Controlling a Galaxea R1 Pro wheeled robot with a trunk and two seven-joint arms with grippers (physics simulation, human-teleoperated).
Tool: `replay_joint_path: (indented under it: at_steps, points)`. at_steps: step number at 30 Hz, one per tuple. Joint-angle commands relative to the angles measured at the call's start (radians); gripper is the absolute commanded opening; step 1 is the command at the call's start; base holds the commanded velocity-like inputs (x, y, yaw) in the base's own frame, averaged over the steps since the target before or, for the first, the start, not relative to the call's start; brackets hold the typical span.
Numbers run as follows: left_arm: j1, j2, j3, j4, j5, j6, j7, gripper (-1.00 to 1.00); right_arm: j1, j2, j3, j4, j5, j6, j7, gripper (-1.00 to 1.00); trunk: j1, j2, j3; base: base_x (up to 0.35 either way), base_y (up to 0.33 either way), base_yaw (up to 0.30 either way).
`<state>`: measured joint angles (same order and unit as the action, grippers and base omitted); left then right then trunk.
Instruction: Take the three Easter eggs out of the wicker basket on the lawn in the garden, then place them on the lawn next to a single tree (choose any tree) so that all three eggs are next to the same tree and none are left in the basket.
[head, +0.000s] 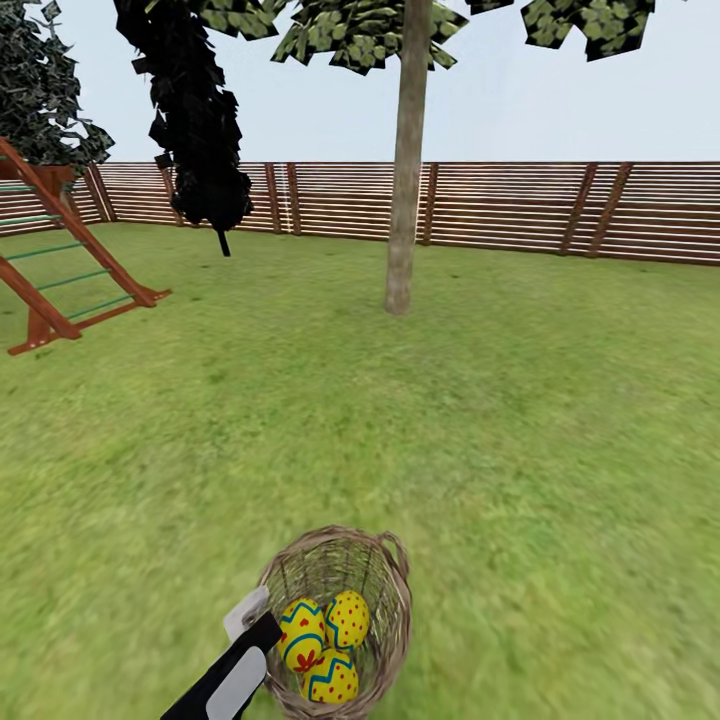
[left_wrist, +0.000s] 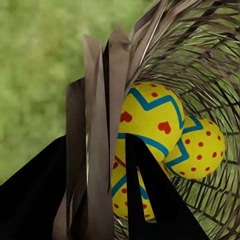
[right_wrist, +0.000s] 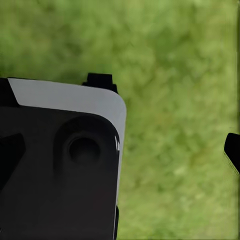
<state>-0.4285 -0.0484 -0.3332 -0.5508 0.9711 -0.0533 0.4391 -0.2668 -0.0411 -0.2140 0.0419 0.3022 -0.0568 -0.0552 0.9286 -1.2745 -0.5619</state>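
The wicker basket (head: 385, 600) sits low in the head view, right in front of me, tilted with its opening toward the camera. Three Easter eggs lie inside it: one with hearts (head: 300, 622), one with dots (head: 348, 618) and a third (head: 330, 678) below them. My left gripper (head: 258, 622) is shut on the basket's left wall (left_wrist: 97, 100), one finger outside and one inside beside the eggs (left_wrist: 150, 117). The tree (head: 405, 200) stands on the lawn (head: 520, 420) several metres ahead. My right gripper (right_wrist: 175, 150) hangs open over grass, with both fingertips (right_wrist: 233, 152) showing.
A narrow black-leaved tree (head: 195, 120) stands at the back left. A wooden climbing frame (head: 60, 270) is at the far left. A slatted wooden fence (head: 520, 205) closes off the garden behind. A grey and black robot part (right_wrist: 60, 160) blocks part of the right wrist view.
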Motion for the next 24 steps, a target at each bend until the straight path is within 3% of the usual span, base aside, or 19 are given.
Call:
replay_joint_path:
  at_steps: [1, 24]
  points:
    - [-0.001, 0.001, -0.007, -0.001, 0.008, -0.005, 0.006, -1.0, -0.002, 0.0, -0.008, 0.003, 0.01, -0.006, -0.005, 1.0, 0.001, 0.0, -0.001, 0.34, 0.0, 0.0]
    - [-0.001, 0.001, -0.007, -0.001, 0.008, -0.005, 0.006, -1.0, -0.002, 0.0, -0.008, 0.003, 0.011, -0.006, -0.005, 1.0, 0.001, 0.0, -0.001, 0.34, 0.0, 0.0]
